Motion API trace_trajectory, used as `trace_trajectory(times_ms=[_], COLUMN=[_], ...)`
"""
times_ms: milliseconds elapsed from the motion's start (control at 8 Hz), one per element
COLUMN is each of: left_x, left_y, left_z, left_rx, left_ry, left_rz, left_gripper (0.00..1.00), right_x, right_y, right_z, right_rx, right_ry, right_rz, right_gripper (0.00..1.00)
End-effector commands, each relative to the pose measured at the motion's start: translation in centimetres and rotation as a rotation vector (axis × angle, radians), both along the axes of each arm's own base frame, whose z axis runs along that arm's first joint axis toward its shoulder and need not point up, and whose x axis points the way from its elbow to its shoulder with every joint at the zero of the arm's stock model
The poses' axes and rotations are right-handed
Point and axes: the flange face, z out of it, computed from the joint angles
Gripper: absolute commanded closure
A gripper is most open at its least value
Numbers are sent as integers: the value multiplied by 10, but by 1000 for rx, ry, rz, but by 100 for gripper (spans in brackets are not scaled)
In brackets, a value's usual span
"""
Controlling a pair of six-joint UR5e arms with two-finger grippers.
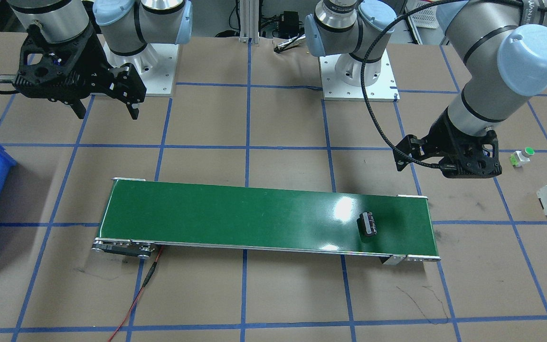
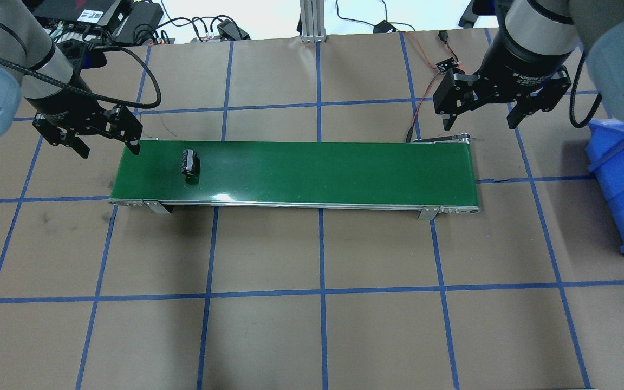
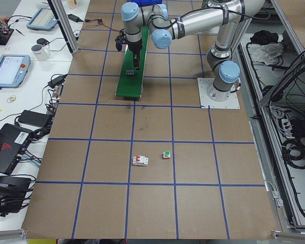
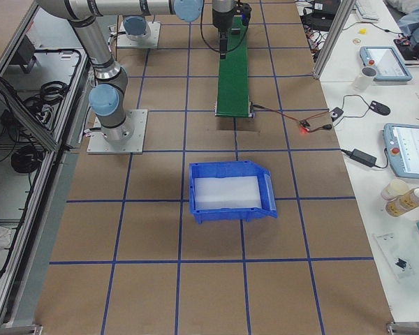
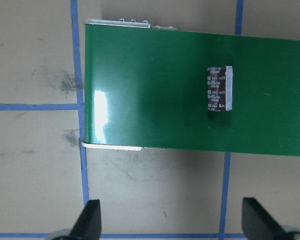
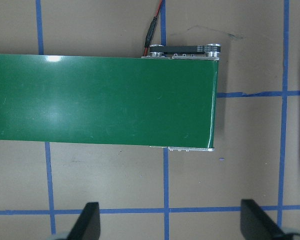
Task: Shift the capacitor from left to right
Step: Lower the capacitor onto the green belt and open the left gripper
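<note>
overhead, we see the capacitor (image 2: 189,162) on the green belt's (image 2: 317,168) left end; left gripper (image 2: 109,150) and right gripper (image 2: 475,117) fingers spread wide, empty.

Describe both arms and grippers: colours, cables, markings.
The left arm and right arm are silver-grey tubes with pale blue joint caps. The left gripper and right gripper are black, two jaws each. A black braided cable loops off the left wrist; white lettering marks the right wrist.

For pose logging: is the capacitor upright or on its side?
On its side: the capacitor shows its printed flank lying along the green belt.
</note>
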Motion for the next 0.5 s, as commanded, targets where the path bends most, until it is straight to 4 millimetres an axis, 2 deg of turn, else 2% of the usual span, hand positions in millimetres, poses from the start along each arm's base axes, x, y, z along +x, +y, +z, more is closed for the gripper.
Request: trace_trajectory(times_ms=[0, 375], left_x=[2, 3], left_y=[-4, -3], left_z=[-7, -6], left_rx=[8, 8], left_ry=[2, -3], left_rz=[0, 3], left_gripper=[0, 0], right_x=[-1, -2], right_y=[-22, -51], right_z=[-31, -72], right_rx=[54, 107], right_ry=[2, -5], right_rz=[12, 3], right_gripper=[0, 0])
